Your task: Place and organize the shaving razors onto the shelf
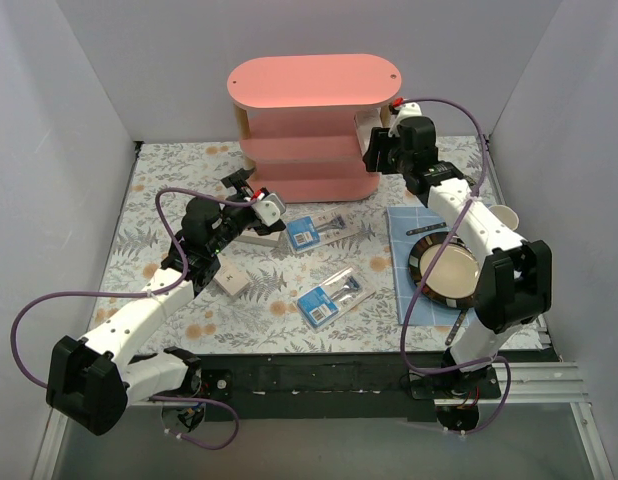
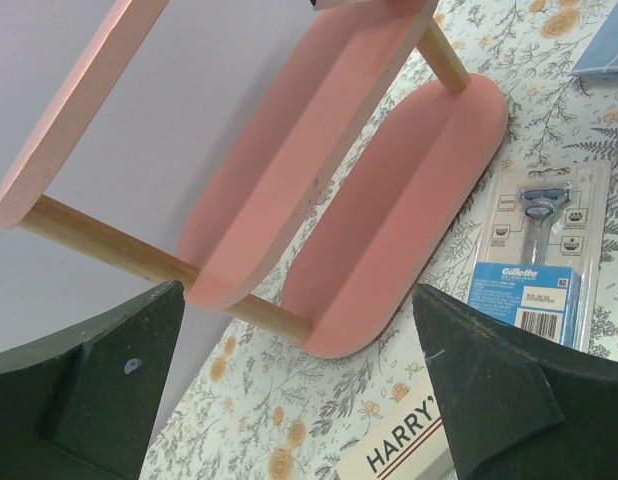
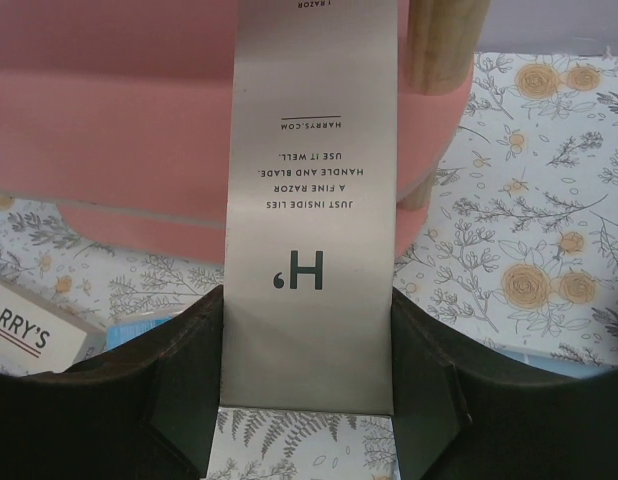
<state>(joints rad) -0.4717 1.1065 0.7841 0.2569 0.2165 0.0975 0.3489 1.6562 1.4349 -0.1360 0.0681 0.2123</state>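
Held HARRY'S box [image 3: 314, 200]: pinched upright in the right end effector [image 3: 309, 345], at the right end of the pink shelf [image 1: 314, 85].
Second HARRY'S box [image 1: 251, 238], third HARRY'S box [image 1: 232, 282], first blister pack [image 1: 314, 232] and second blister pack [image 1: 331, 297]: flat on the desk [image 1: 169, 190], before the shelf.
Left end effector [image 2: 299, 400]: spread, gripping nothing, above the second HARRY'S box.
Dark-rimmed dish [image 1: 447, 270]: right of the shelf front.
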